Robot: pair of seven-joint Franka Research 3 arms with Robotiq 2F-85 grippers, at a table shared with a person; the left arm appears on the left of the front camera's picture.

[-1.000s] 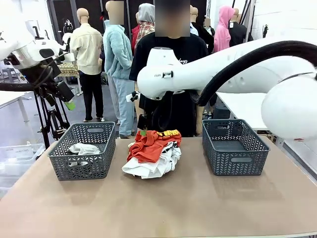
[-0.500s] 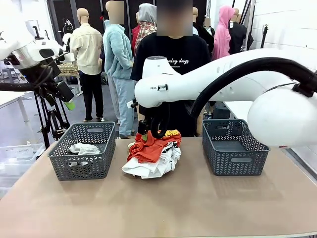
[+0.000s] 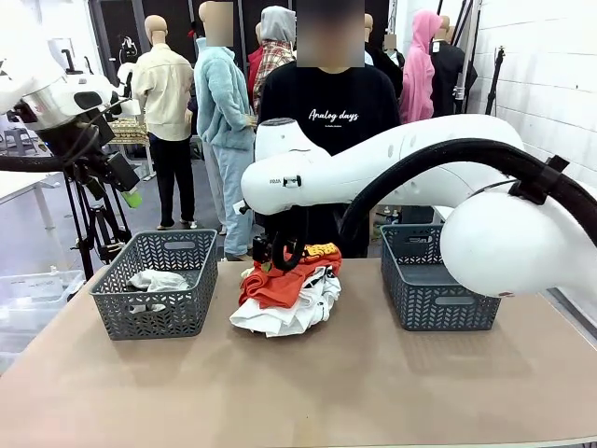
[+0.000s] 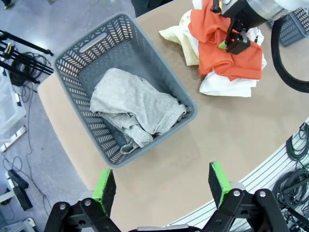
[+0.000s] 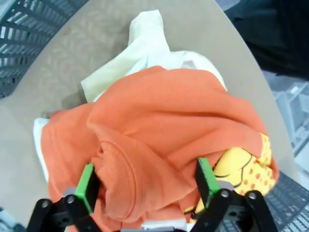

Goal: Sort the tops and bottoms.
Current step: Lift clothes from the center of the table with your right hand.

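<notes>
**Front view, read from the near edge to the far side.** We are looking across the table [image 3: 308, 401] at the heap of loose garments in the middle of the frame. The red-orange T-shirt [image 3: 278, 283] is lying uppermost on the white T-shirt [image 3: 291, 315]. A pale yellow garment [image 5: 140, 43] is poking out at the top of the right wrist view.

**Step in hand.** We are judging this to be the pick of the red-orange T-shirt. The right gripper [image 5: 147, 180] is pressing down into it. Its green pads are spread wide, with a raised fold of orange cloth lying between them, unpinched.

**Next move.** As we are reading it, this calls for closing on that fold alone, lifting it clear of the white T-shirt, and carrying it to a basket. The left basket [image 3: 149, 322], at the frame's left, is holding a grey garment [image 4: 130, 106]. The right basket [image 3: 438, 308] is showing a bare floor. We cannot tell which one is meant for tops.

**Pose.** The right arm [image 3: 420, 168] is reaching in from the right edge across the middle, with its wrist turned down over the back of the heap. The left gripper [image 4: 164, 186] is hanging high at the front view's upper left, jaws wide and holding nothing, looking down on the left basket. A person [image 3: 331, 131] is standing at the far side, behind the heap.
</notes>
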